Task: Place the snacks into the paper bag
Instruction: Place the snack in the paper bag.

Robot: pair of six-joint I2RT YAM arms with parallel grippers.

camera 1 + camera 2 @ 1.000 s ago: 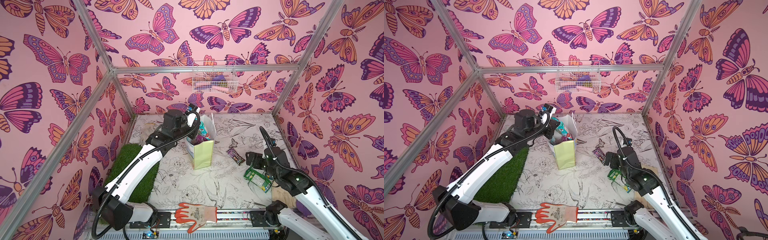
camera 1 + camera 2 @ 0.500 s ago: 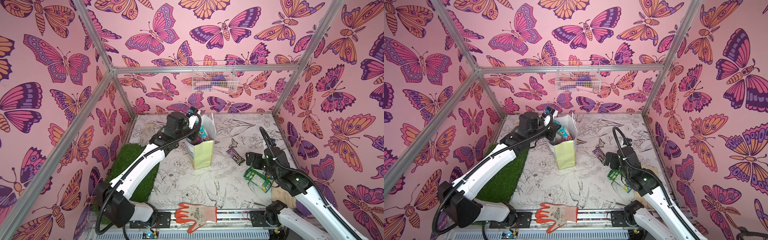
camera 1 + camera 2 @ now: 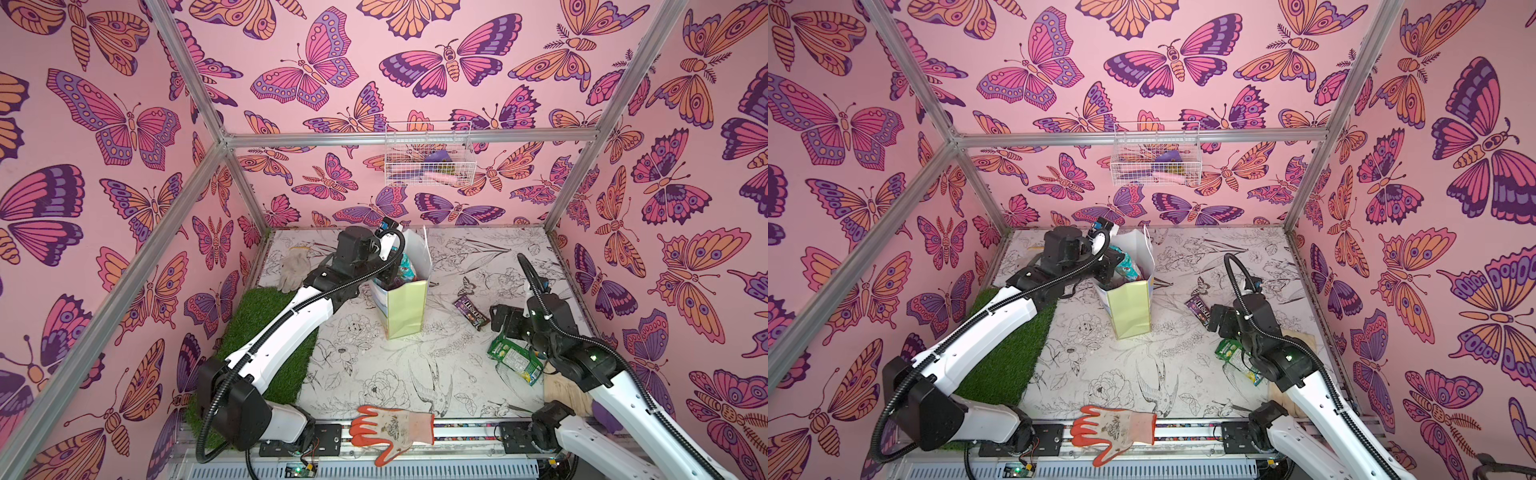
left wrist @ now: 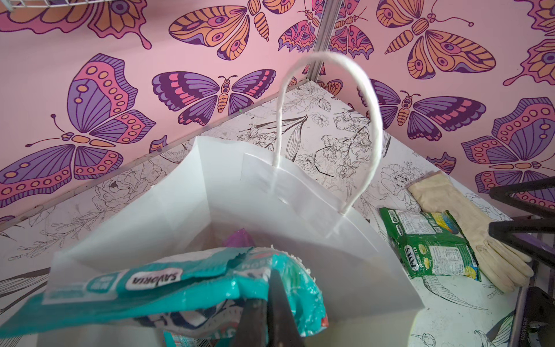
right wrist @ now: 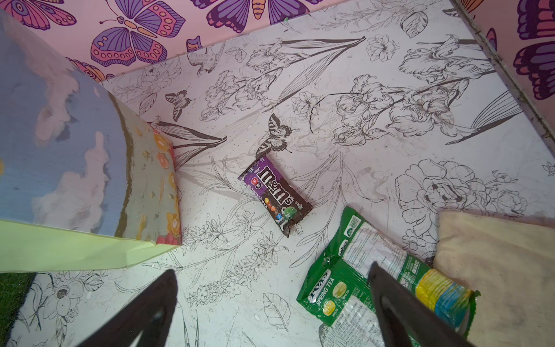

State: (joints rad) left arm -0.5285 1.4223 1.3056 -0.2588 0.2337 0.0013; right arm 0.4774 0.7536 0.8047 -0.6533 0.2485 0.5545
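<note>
Moved: left gripper (image 4: 268, 290), nudged over paper bag (image 4: 228, 192);
Held: teal candy bag (image 4: 180, 285), pinched;
Spread: right gripper (image 5: 270, 285), green-and-yellow bag (image 5: 339, 270) beneath;
Hidden: most bag contents

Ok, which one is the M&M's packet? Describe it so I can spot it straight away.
Start at the upright paper bag mid-table. On the flower-printed tabletop between it and the right gripper, clear of the bag, lies a small flat packet. It is the only dark brown-and-purple one, much smaller than the green-and-yellow bag beside it.
</note>
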